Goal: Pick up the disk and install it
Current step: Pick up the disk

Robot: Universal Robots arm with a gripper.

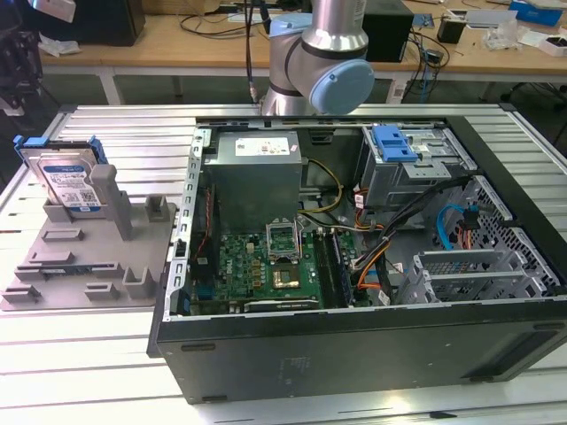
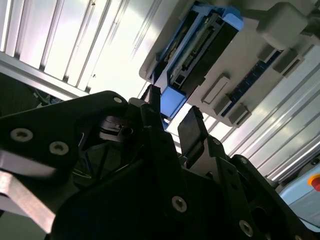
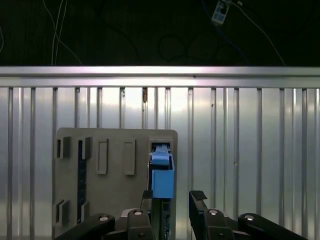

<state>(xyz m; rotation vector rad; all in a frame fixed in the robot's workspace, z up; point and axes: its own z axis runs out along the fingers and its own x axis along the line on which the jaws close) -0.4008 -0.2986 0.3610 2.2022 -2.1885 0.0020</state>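
The disk (image 1: 67,180), silver with a white-and-blue label and a blue carrier frame, stands on edge in a grey fixture (image 1: 89,266) at the exterior view's left, outside the open computer case (image 1: 354,354). Both wrist views look down on it edge-on: disk (image 3: 161,174), disk (image 2: 200,47). My gripper (image 3: 172,196) is open and hovers above the disk, apart from it, with one black fingertip (image 3: 197,195) to each side of the blue frame's line. In the second wrist view the gripper (image 2: 172,117) holds nothing. The arm (image 1: 319,53) rises behind the case.
Inside the case lie a grey power-supply box (image 1: 252,173), a green motherboard (image 1: 266,266), cables and a metal drive cage with a blue latch (image 1: 394,142). The slatted metal table (image 1: 97,381) surrounds the fixture. A workbench (image 1: 177,40) with clutter stands behind.
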